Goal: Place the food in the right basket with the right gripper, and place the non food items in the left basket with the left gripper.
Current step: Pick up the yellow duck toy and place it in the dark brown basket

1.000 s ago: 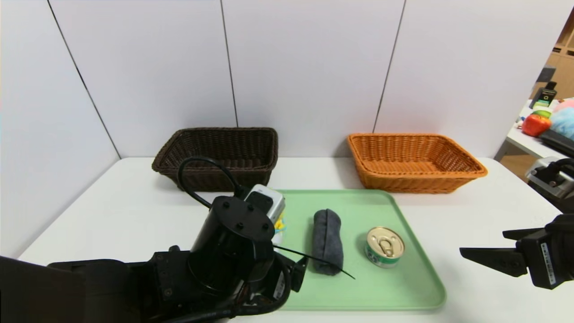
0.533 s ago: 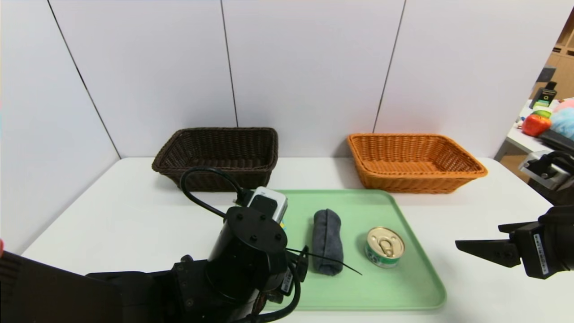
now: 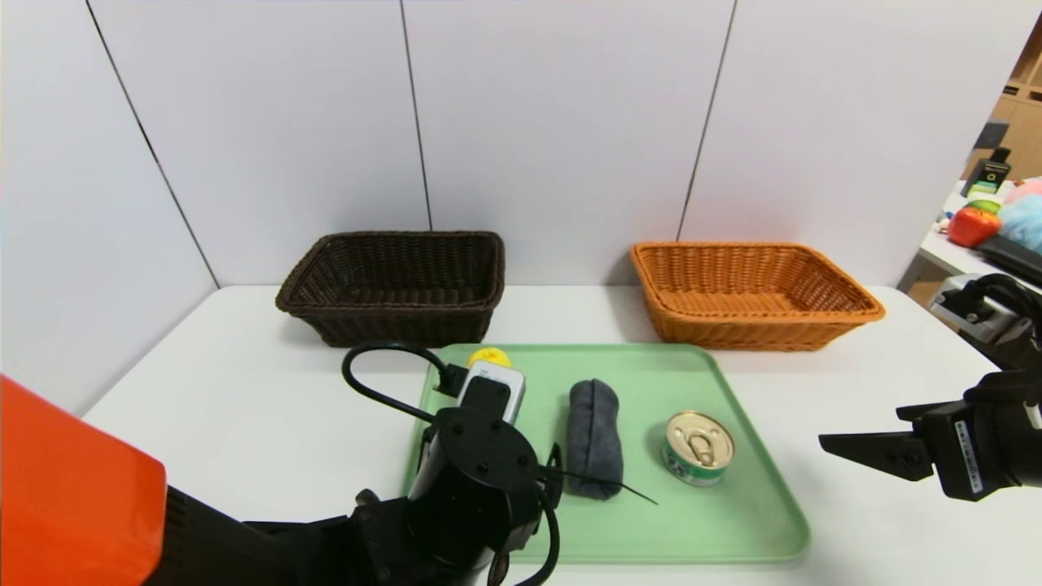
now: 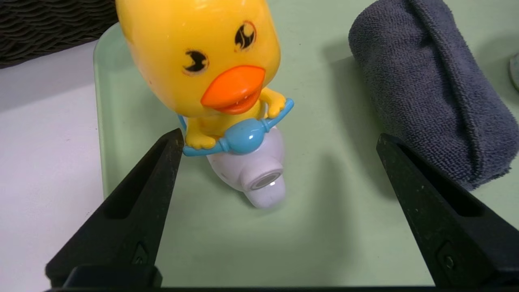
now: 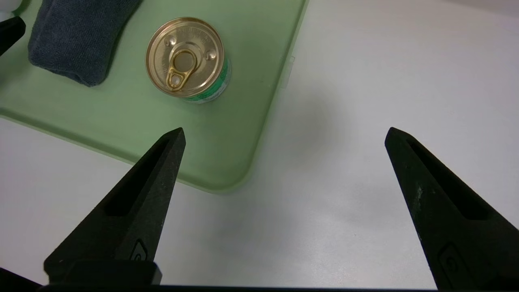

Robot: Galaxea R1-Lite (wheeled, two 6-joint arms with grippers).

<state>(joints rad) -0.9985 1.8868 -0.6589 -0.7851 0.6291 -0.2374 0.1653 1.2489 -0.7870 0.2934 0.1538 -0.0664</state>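
Nothing sorted yet, by the look of it! On the green tray (image 3: 651,533) sit three items, and both baskets wait just beyond the tray's far edge. The dark brown basket (image 3: 407,330), off the tray's far left corner, shows nothing inside; the orange basket (image 3: 757,332), past the far right corner, looks just as bare within.

Here's the left gripper (image 4: 279,140), low over the left part of the tray, fingers wide apart with nothing gripped, and the yellow duck toy (image 4: 198,52) stands right by them, on the tray's left side. Next along, near the tray's middle, lies the rolled grey towel (image 3: 595,439). Those two look like the non-food pair, so I'd call both for the brown basket. And over on the right side of the tray, the tin can (image 3: 698,448), pull-tab up, surely the one food item, due for the orange basket.

Out beyond the tray's right edge, above the white tabletop (image 3: 269,423), hangs the right gripper (image 5: 286,136), its fingers spread too, holding nothing. So the full count remains: two for the left arm, one for the right, and the toy seems the likeliest opener, with the left fingers already so close.
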